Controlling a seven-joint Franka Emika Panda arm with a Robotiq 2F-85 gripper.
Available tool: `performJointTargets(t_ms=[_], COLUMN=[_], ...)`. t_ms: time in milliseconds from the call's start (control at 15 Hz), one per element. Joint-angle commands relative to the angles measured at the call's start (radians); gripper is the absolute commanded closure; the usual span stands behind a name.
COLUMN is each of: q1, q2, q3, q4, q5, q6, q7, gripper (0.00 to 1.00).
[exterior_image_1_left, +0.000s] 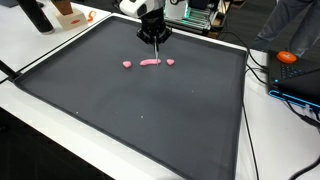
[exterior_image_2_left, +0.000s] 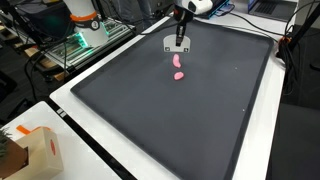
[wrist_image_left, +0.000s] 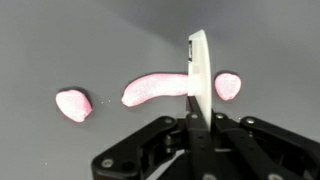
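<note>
My gripper is shut on a thin white flat blade that stands on edge, its tip down on the black mat. The blade sits at the right end of a long pink dough strip, between it and a small pink lump. Another small pink lump lies apart, left of the strip. In both exterior views the gripper hangs upright over the far part of the mat, just above the pink strip and the pink pieces.
A large black mat covers the white table. An orange object and cables lie beyond one mat edge. A cardboard box sits at a table corner. Equipment with a green light stands beside the table.
</note>
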Motion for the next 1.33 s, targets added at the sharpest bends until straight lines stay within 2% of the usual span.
performJointTargets(t_ms=[0, 800, 1267], q1=[-0.007, -0.004, 0.007], q2=[0.015, 0.063, 0.098], q3=[-0.001, -0.012, 0.0], q4=[-0.026, -0.019, 0.001], q5=[-0.016, -0.08, -0.113], q6=[0.043, 0.034, 0.132], q7=[0.001, 0.018, 0.002], gripper=[0.99, 0.99, 0.99])
